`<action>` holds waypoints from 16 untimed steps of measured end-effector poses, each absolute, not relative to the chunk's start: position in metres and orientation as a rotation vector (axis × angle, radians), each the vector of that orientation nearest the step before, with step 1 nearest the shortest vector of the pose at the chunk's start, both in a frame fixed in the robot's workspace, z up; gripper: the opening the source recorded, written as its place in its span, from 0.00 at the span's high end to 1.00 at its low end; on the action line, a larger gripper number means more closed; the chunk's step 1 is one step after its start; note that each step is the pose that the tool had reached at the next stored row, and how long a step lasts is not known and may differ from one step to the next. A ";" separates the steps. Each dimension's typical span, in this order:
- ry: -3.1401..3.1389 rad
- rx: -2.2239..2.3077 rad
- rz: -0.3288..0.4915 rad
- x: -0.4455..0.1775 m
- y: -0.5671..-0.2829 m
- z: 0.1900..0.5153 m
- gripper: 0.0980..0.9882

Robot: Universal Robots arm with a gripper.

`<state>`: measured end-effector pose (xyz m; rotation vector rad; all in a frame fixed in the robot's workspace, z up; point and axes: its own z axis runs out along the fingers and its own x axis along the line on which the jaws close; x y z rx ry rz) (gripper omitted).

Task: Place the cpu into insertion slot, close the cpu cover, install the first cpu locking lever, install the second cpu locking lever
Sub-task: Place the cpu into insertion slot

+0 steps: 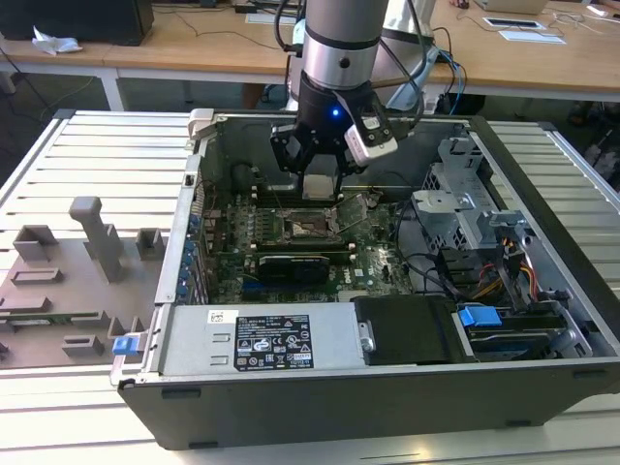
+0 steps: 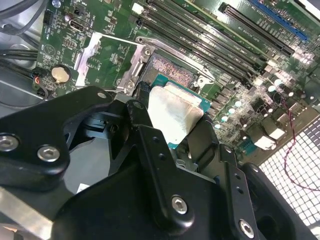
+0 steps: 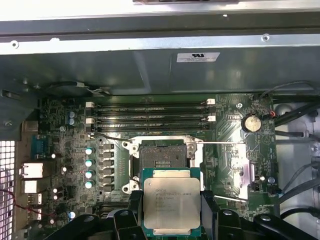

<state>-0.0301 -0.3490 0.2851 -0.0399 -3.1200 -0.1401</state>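
The black 2-fingered tool (image 1: pixel 318 172) is clenched on the small square cpu with the pale silver-beige metal top (image 3: pixel 171 195), 1 black finger (image 3: pixel 134 207) pressed against each of 2 opposite edges. The chip lies flat between the fingers with its top face towards the cameras in both wrist views.

The square insertion slot with a dark centre and grey metal rim (image 3: pixel 162 159) lies under it on the green motherboard (image 3: pixel 65 145). In the first wrist view the chip overlaps 1 edge of the slot and the dark centre shows bare. In the exterior view the chip hangs above the slot, not touching it.

The thin silver cpu cover with the large square cut-out (image 2: pixel 86 54) is swung open, lying just beside the slot.

Counted: 1 cpu, 1 slot, 1 cover, several long black memory slots (image 3: pixel 150 116) and 1 round silver coin cell (image 3: pixel 251 122). The board sits in 1 open dark grey computer case (image 1: pixel 339 402) lying on the pale slatted counter (image 1: pixel 107 155).
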 end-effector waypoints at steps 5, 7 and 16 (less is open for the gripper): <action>-3.120 -0.040 -0.140 -0.030 -0.349 0.282 0.50; -3.120 -0.040 -0.140 -0.030 -0.349 0.280 0.50; -3.120 -0.040 -0.140 -0.030 -0.349 0.272 0.50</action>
